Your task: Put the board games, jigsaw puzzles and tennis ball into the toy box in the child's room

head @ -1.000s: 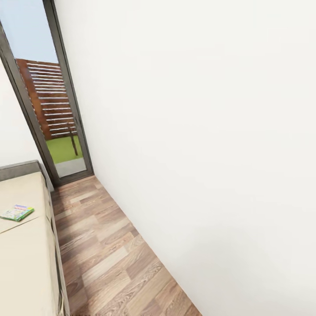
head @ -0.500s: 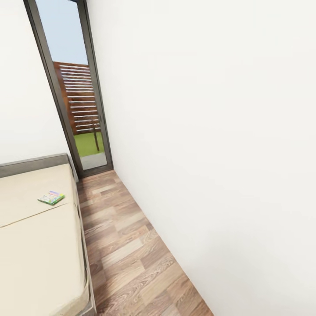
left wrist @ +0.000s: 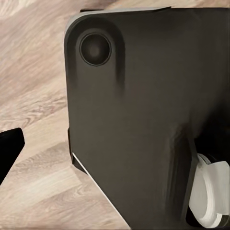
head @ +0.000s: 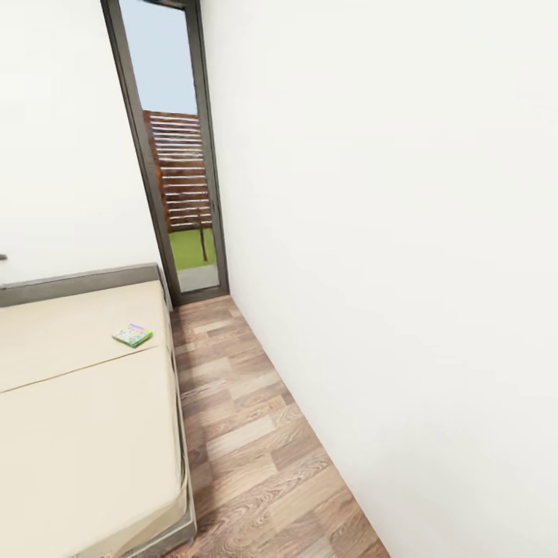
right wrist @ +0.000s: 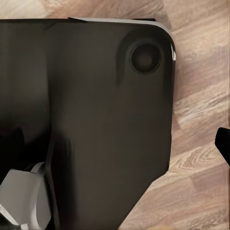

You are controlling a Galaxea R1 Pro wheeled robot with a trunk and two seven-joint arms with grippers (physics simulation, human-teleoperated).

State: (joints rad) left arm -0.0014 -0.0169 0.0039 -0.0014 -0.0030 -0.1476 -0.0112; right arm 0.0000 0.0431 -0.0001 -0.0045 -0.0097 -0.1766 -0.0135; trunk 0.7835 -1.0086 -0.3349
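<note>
One board game (head: 132, 335) lies flat on the cream bed (head: 85, 403), near the headboard end and close to the edge facing the wood-plank floor (head: 248, 434); its printed lid is too small to read. Both wrist views look down past the robot's dark base (left wrist: 139, 120) onto floorboards. A black fingertip (left wrist: 8, 146) of the left gripper and another (right wrist: 223, 143) of the right gripper show at the frame edges, so I cannot tell whether either is apart or together.

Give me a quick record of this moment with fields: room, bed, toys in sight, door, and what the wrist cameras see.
room: white walls, wood-plank floor
bed: two cream mattresses, grey frame, at the head view's left
toys in sight: one board game lying flat on the far mattress near the bed's floor-side edge
door: tall glass door at the far end; fence and grass outside
wrist cameras: dark robot base over the plank floor
</note>
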